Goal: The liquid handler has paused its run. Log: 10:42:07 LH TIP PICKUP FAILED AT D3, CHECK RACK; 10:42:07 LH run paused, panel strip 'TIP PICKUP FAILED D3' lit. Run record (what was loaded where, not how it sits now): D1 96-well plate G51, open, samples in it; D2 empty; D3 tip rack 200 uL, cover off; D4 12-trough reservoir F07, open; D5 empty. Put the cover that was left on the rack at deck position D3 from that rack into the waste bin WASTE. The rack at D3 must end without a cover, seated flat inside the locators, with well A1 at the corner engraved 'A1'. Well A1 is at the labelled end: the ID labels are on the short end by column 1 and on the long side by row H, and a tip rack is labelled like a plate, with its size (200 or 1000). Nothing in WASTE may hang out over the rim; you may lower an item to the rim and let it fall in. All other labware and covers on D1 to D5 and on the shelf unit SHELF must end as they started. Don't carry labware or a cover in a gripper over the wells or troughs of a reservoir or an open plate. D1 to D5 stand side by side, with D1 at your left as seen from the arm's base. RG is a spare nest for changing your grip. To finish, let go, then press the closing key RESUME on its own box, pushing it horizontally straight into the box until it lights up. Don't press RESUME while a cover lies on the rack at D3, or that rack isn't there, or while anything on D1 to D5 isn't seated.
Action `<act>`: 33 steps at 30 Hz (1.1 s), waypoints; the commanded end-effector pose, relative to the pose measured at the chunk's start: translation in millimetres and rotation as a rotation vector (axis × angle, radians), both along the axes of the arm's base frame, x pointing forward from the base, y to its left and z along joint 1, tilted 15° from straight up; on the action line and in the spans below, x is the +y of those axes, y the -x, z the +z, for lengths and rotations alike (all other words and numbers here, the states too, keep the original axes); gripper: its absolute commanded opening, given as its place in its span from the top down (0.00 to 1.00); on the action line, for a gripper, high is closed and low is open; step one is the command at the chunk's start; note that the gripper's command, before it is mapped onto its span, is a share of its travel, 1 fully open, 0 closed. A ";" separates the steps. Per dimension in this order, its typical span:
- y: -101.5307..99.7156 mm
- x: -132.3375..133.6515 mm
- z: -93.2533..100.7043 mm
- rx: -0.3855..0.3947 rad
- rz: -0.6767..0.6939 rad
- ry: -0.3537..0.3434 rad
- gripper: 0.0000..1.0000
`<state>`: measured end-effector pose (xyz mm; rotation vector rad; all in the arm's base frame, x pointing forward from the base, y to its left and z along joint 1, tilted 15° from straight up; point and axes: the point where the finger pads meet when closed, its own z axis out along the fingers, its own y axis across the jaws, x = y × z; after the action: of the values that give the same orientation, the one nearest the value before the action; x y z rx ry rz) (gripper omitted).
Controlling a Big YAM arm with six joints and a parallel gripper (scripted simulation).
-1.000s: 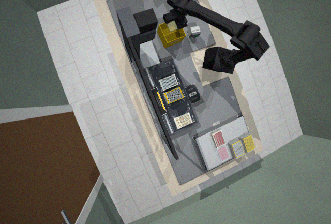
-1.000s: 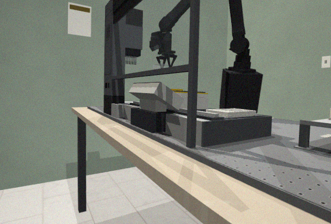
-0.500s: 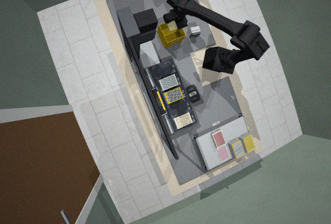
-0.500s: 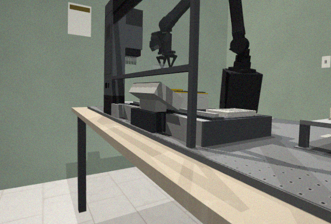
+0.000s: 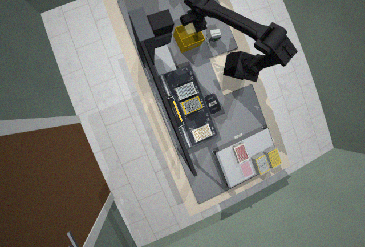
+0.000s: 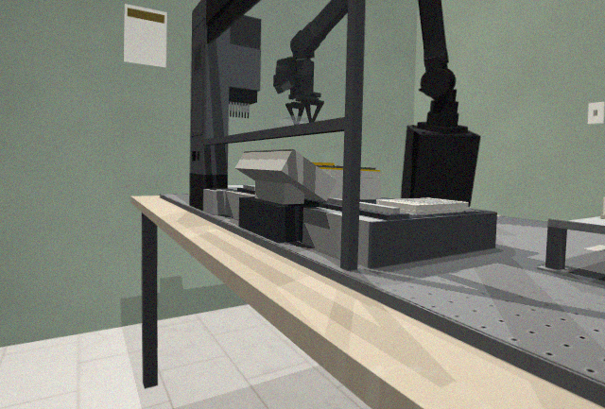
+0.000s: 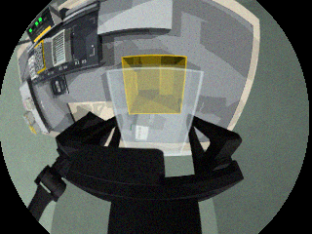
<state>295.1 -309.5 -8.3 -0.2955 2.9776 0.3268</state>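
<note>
The jaws grasp the clear cover (image 7: pixel 156 107) by its sides, holding it level in the air. Below, seen through it, the yellow bin (image 7: pixel 155 85) stands on the tabletop (image 7: pixel 214 46). Farther off, the deck (image 7: pixel 78 42) carries its labware.

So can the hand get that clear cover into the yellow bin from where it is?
Probably yes. The hand grips the clear cover right above the yellow bin, whose open top shows through the cover in the wrist view. Nothing appears between them, so lowering or dropping it looks unobstructed.
</note>
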 end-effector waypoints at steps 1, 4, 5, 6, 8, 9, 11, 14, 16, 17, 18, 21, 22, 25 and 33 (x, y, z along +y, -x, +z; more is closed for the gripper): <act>-7.6 -13.3 9.6 -0.020 0.007 0.022 1.00; -7.4 -23.5 8.9 -0.019 0.004 0.021 1.00; -7.5 -13.4 9.6 -0.020 0.007 0.022 1.00; -7.5 -13.4 9.6 -0.020 0.007 0.022 1.00; -7.5 -13.4 9.6 -0.020 0.007 0.022 1.00; -7.5 -13.4 9.6 -0.020 0.007 0.022 1.00; -7.4 -23.7 8.8 -0.019 0.004 0.021 1.00; -11.9 -17.4 1.1 -0.022 0.018 0.024 1.00; -7.3 -4.1 -10.0 -0.009 0.027 0.007 1.00; -4.5 2.8 -15.0 0.000 0.031 -0.004 1.00; -5.0 3.4 -16.6 -0.001 0.032 -0.004 1.00; -5.6 4.8 -21.4 0.000 0.029 -0.004 1.00; -5.7 5.3 -23.0 0.001 0.026 -0.005 1.00; -4.3 4.6 -26.2 0.002 0.015 -0.005 1.00; -7.5 9.2 -37.4 0.004 0.010 -0.007 1.00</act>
<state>297.6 -304.7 -32.9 -0.3145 2.9785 0.3339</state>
